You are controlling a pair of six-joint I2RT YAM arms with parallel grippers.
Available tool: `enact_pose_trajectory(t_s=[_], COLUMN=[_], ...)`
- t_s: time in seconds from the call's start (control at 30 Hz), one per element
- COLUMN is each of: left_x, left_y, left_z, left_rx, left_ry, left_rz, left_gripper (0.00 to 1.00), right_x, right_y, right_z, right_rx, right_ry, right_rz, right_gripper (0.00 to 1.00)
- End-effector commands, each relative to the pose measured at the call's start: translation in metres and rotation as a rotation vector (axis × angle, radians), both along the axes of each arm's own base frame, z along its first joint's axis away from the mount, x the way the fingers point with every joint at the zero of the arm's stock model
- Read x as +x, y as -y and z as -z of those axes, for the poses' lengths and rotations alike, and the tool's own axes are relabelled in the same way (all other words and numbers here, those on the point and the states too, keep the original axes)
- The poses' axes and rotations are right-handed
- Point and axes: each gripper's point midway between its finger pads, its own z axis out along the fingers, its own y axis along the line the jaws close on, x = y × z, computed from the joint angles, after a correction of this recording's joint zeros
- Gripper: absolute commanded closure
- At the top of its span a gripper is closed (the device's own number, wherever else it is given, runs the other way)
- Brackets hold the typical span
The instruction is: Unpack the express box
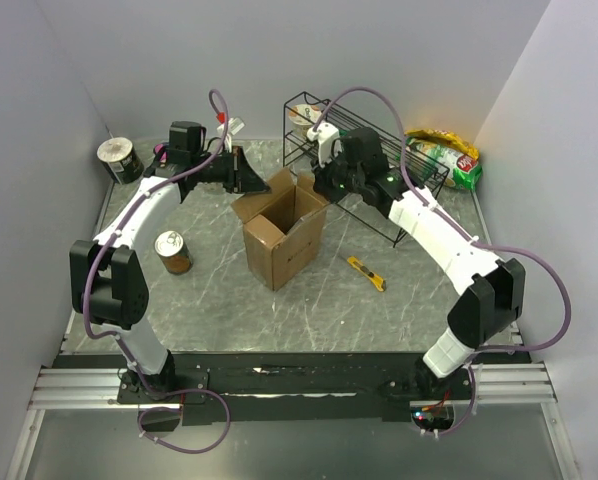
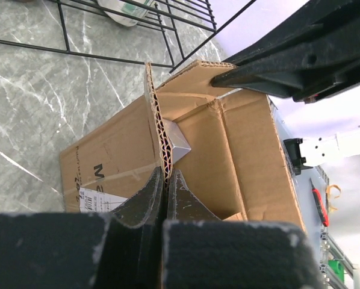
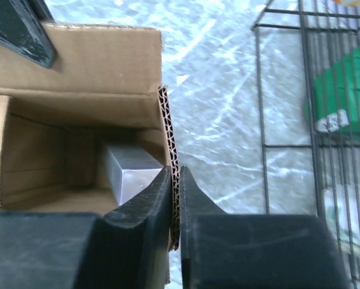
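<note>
Top external is showing the express box (image 1: 279,240) on the table (image 1: 229,300), flaps (image 1: 251,208) open, with the left gripper (image 1: 241,172) and right gripper (image 1: 324,185) each pinching one. Next, probably, one is releasing to reach the silver block (image 3: 129,174) inside.

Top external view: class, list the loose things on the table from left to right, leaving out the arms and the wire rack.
Dark round container → brown tin can → express box → yellow utility knife → snack bags.
</note>
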Motion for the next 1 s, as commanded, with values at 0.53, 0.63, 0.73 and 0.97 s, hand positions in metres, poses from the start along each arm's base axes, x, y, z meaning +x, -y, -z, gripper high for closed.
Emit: enact_pose_trajectory(t_s=[0.53, 0.63, 0.73, 0.97], left_x=[-0.038, -0.041, -0.041, -0.036], left_y=[-0.005, -0.005, -0.006, -0.009], left_z=[-0.030, -0.033, -0.035, -0.036], left_rx=[-0.052, -0.053, -0.043, -0.003], left_ry=[0.086, 0.083, 0.099, 0.111], left_rz=[0.143, 0.155, 0.160, 0.109], left_gripper=[0.99, 0.99, 0.99, 0.99], right_x=[0.003, 0.007, 0.008, 0.045], right_y=[0.046, 0.049, 0.051, 0.052], right_z=[0.081, 0.086, 0.088, 0.000], right_rx=[0.313, 0.278, 0.260, 0.262], right_ry=[-0.587, -0.574, -0.566, -0.260], right_rz=[0.171, 0.188, 0.186, 0.120], right_gripper=[0.85, 0.66, 0.54, 0.41])
